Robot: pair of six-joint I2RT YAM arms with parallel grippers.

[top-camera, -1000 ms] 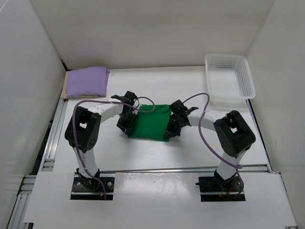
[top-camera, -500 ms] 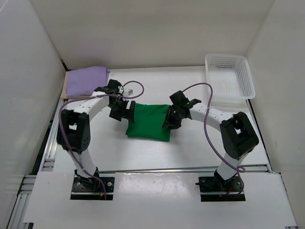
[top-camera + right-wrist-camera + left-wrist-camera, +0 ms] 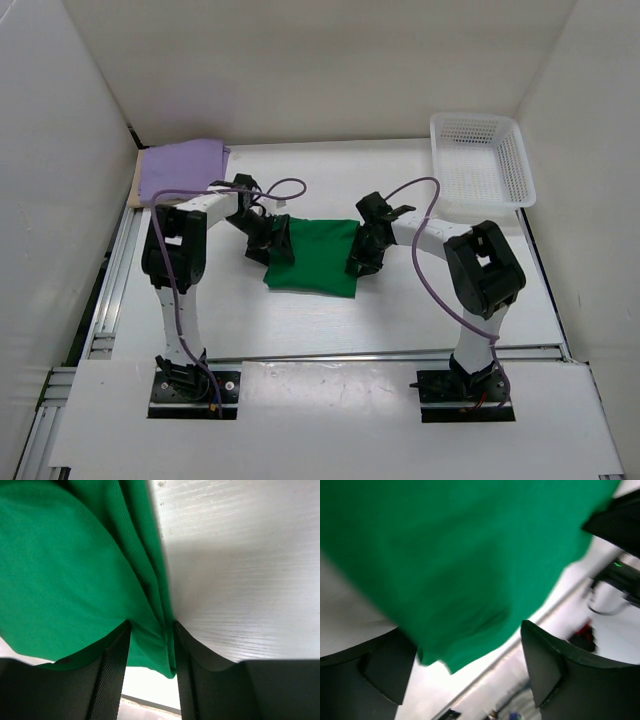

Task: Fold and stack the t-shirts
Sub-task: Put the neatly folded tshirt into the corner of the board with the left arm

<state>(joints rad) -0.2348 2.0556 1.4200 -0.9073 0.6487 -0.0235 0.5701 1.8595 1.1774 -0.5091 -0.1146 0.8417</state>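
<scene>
A folded green t-shirt (image 3: 312, 258) lies on the white table mid-way between the arms. My left gripper (image 3: 272, 240) is at its left edge. In the left wrist view the left gripper (image 3: 465, 645) is open, with the blurred green cloth (image 3: 455, 555) reaching between its jaws. My right gripper (image 3: 362, 255) is at the shirt's right edge. In the right wrist view the right gripper (image 3: 150, 635) is part open around the layered edge of the green shirt (image 3: 65, 570). A folded purple t-shirt (image 3: 180, 170) lies at the back left.
A white mesh basket (image 3: 482, 158) stands at the back right. White walls close in the table on three sides. A metal rail (image 3: 110, 300) runs along the table's left edge. Purple cables loop over both arms.
My left gripper swung out towards the purple shirt, then came back to the green shirt's left edge. My right gripper stayed at the right edge. The green shirt shifted slightly.
</scene>
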